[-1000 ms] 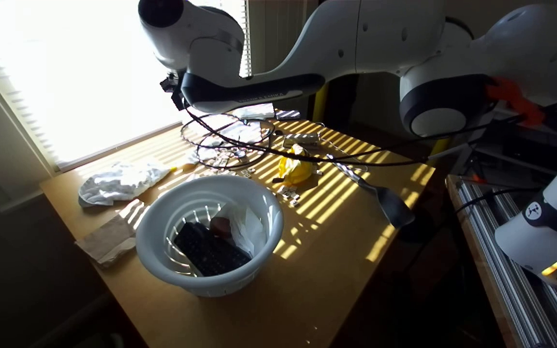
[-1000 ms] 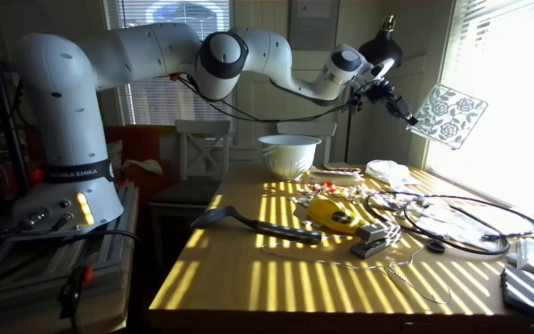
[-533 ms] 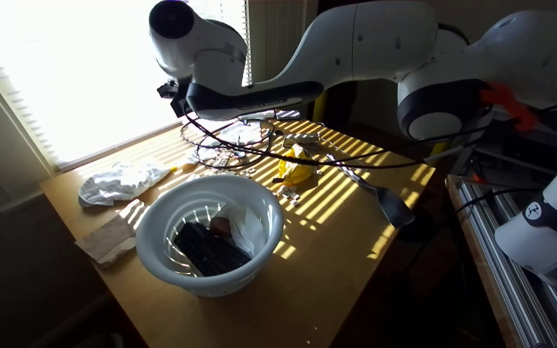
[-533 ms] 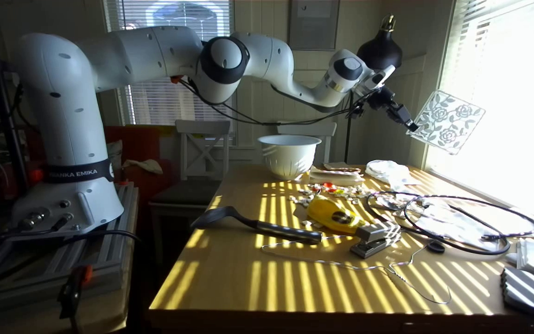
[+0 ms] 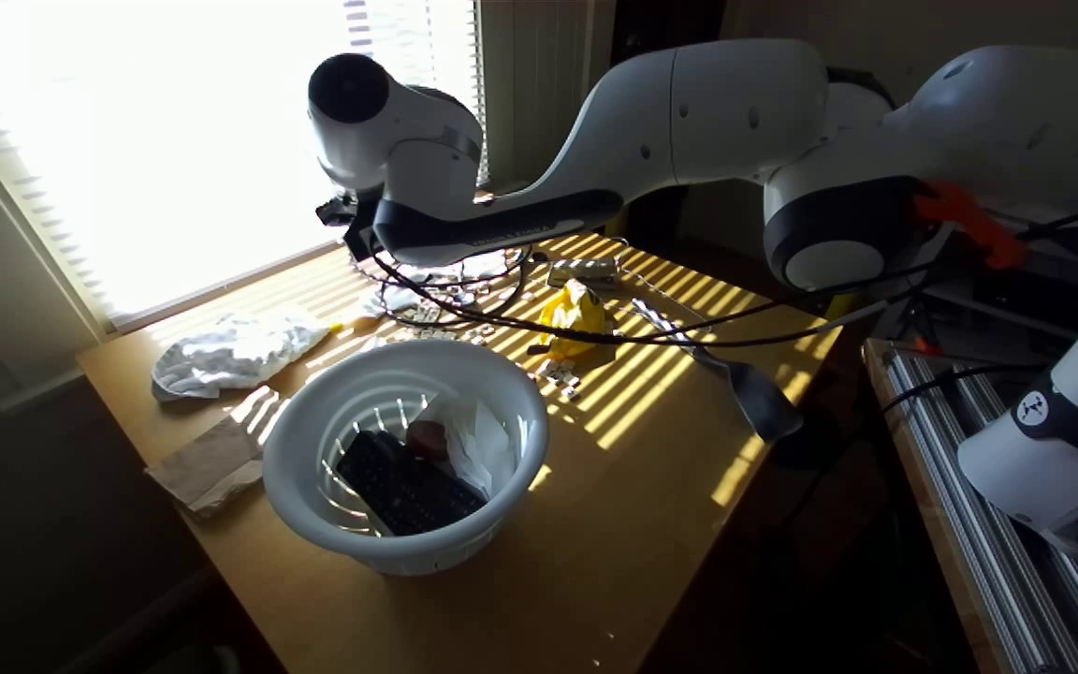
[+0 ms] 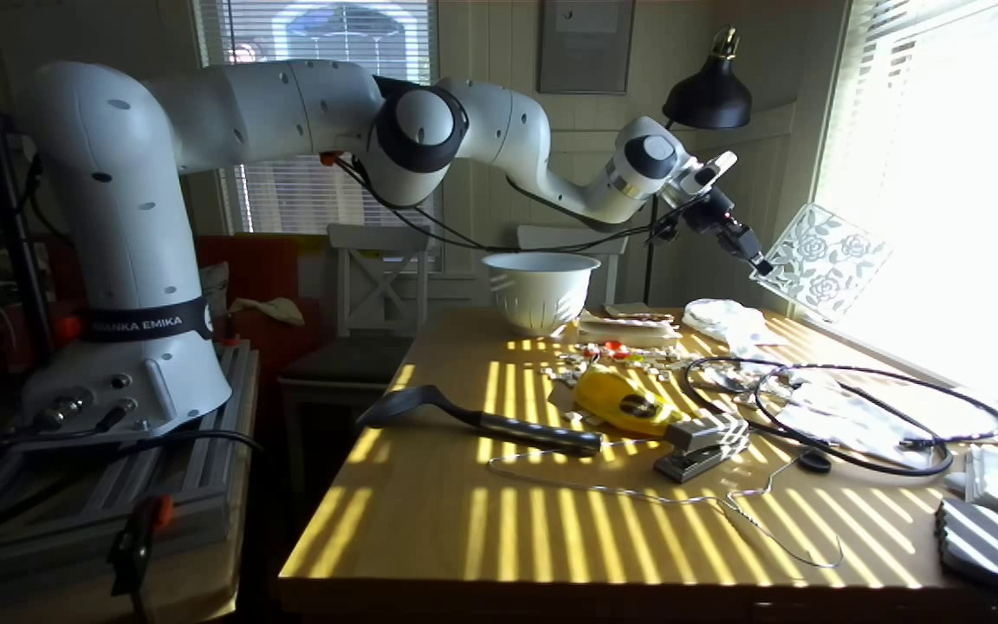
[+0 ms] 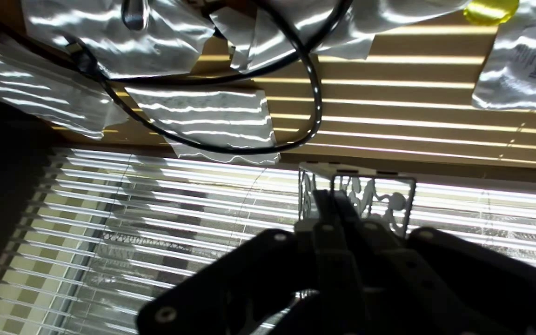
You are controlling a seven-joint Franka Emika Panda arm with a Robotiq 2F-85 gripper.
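White openwork holder (image 6: pixel 824 264) juts toward three o'clock from the nearly closed end effector (image 6: pixel 762 266) pinching it in an exterior view; carrying seems in hand, next needing clearance from blinds (image 7: pixel 170 223).

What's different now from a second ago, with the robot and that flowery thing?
The end effector has come down and a little back toward the robot's base, bringing along the rose-patterned holder it grips. The base's light strip, yellow then, is unlit. Nothing was grabbed or let go. The white bowl and stapler stayed put.
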